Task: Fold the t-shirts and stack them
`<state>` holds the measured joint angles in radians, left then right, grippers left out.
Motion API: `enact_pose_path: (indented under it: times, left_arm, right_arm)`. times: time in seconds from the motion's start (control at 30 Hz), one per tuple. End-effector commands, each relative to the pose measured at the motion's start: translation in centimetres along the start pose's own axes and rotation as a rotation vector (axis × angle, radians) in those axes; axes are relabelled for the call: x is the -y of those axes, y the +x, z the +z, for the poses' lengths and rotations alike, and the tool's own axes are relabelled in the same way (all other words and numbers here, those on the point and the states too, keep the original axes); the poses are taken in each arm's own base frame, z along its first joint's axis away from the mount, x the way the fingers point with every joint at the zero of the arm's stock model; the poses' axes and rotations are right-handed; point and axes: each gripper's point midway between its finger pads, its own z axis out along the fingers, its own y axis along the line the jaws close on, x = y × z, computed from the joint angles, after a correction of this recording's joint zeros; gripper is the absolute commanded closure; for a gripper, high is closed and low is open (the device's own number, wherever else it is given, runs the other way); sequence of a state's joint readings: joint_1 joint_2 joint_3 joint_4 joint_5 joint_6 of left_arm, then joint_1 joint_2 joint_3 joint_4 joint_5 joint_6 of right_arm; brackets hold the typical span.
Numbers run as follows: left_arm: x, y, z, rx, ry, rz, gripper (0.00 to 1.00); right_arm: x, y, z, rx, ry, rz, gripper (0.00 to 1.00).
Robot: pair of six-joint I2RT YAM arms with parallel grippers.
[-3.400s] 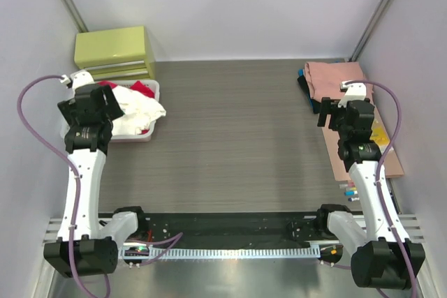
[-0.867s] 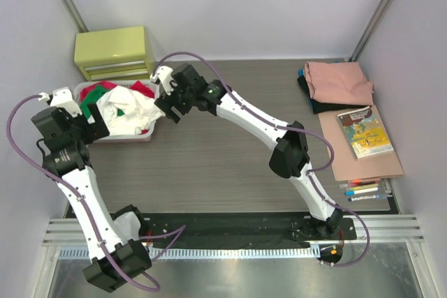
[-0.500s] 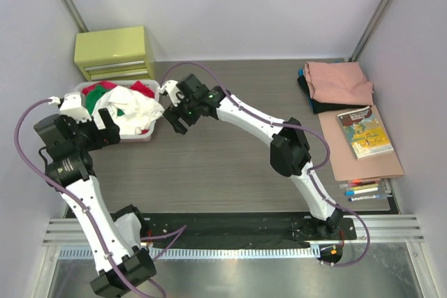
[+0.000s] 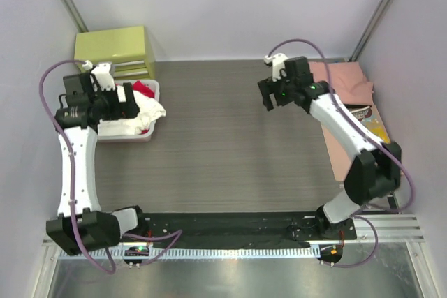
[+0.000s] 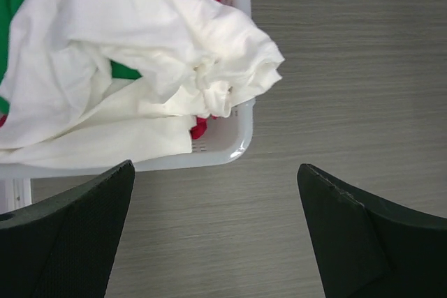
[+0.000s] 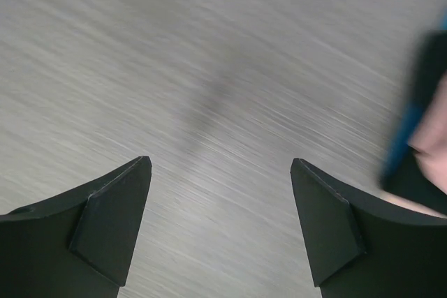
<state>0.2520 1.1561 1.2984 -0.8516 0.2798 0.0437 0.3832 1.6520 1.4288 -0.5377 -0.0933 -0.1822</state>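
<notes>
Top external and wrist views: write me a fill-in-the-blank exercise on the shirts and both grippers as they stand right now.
1. The t-shirt spilling over the rim of the basket is ____ in colour.
2. The left gripper hangs near the basket with its jaws ____.
3. The right gripper, over bare tabletop, holds ____.
4. The folded salmon-pink t-shirt lies at the far ____ corner of the tabletop.
Missing words: white; open; nothing; right.
</notes>
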Motion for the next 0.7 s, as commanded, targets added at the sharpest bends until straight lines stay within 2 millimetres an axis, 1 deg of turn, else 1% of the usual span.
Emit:
enact_pose_path:
  times: [0.0, 0.03, 0.07, 0.1, 0.13, 0.17, 0.2, 0.23, 0.27, 0.3, 0.33, 0.37, 0.4, 0.47, 0.5, 0.53, 0.57, 0.6, 0.63, 0.67]
  left_arm:
    - [1.1, -2.4, 2.4, -0.049, 0.053, -0.089, 0.01]
    - [1.0, -2.7, 3.5, -0.065, 0.064, -0.105, 0.01]
    - [1.0, -2.8, 4.0, -0.068, 0.065, -0.126, 0.02]
    - [0.8, -3.0, 4.3, -0.070, 0.060, -0.129, 0.02]
    - [0.4, -3.0, 5.0, -0.088, 0.049, -0.134, 0.02]
    - [0.2, -2.7, 5.3, -0.107, 0.043, -0.129, 0.02]
    - [0.0, -2.2, 5.8, -0.141, 0.042, -0.129, 0.02]
    - [-0.3, -2.2, 6.6, -0.166, 0.040, -0.126, 0.03]
    - [-0.4, -1.8, 7.0, -0.190, 0.038, -0.125, 0.03]
    - [-0.7, -2.0, 7.2, -0.194, 0.025, -0.114, 0.05]
    - [-1.0, -2.5, 7.3, -0.184, 0.011, -0.110, 0.09]
    - [-1.2, -2.5, 7.6, -0.193, 0.008, -0.113, 0.12]
    - [-1.1, -2.4, 7.4, -0.205, 0.008, -0.127, 0.13]
    - [-0.8, -3.1, 7.0, -0.183, 0.014, -0.132, 0.19]
    - [-0.8, -3.2, 7.0, -0.176, 0.004, -0.129, 0.23]
    - [-0.9, -3.5, 7.1, -0.167, -0.010, -0.122, 0.25]
    - [-1.7, -3.5, 7.1, -0.171, -0.070, -0.108, 0.25]
    - [-1.9, -3.5, 7.6, -0.183, -0.109, -0.083, 0.18]
    - [-2.4, -3.6, 7.9, -0.178, -0.154, -0.061, 0.17]
    - [-3.6, -3.5, 8.0, -0.183, -0.236, -0.043, 0.16]
  right_arm:
    - [1.8, -0.1, -6.7, 0.119, 0.124, -0.055, 0.13]
    - [2.1, 0.1, -7.6, 0.135, 0.137, -0.047, 0.13]
    - [2.6, -0.5, -9.8, 0.190, 0.169, -0.040, 0.13]
    - [3.4, 0.9, -10.1, 0.175, 0.205, -0.028, 0.12]
    - [4.6, 1.3, -10.8, 0.185, 0.236, -0.011, 0.11]
    - [5.1, 1.4, -12.0, 0.208, 0.258, -0.007, 0.11]
    - [5.8, 2.6, -12.0, 0.188, 0.274, 0.002, 0.11]
    - [7.0, 3.3, -12.3, 0.178, 0.302, 0.014, 0.11]
    - [7.2, 4.0, -12.3, 0.169, 0.299, 0.024, 0.11]
    - [7.4, 5.0, -12.2, 0.153, 0.304, 0.033, 0.11]
    - [7.3, 5.3, -12.0, 0.155, 0.282, 0.044, 0.12]
    - [7.3, 5.7, -11.9, 0.153, 0.278, 0.052, 0.12]
    - [7.2, 6.1, -11.9, 0.152, 0.276, 0.060, 0.12]
    - [7.3, 6.1, -12.0, 0.174, 0.270, 0.093, 0.12]
    - [7.1, 6.2, -11.8, 0.183, 0.253, 0.103, 0.12]
    - [7.0, 5.9, -11.9, 0.204, 0.243, 0.111, 0.11]
    - [6.8, 5.8, -11.8, 0.212, 0.233, 0.128, 0.12]
    - [6.6, 5.8, -11.6, 0.216, 0.214, 0.135, 0.11]
    - [6.5, 5.8, -11.4, 0.214, 0.204, 0.141, 0.12]
    - [6.6, 5.8, -11.2, 0.214, 0.201, 0.147, 0.12]
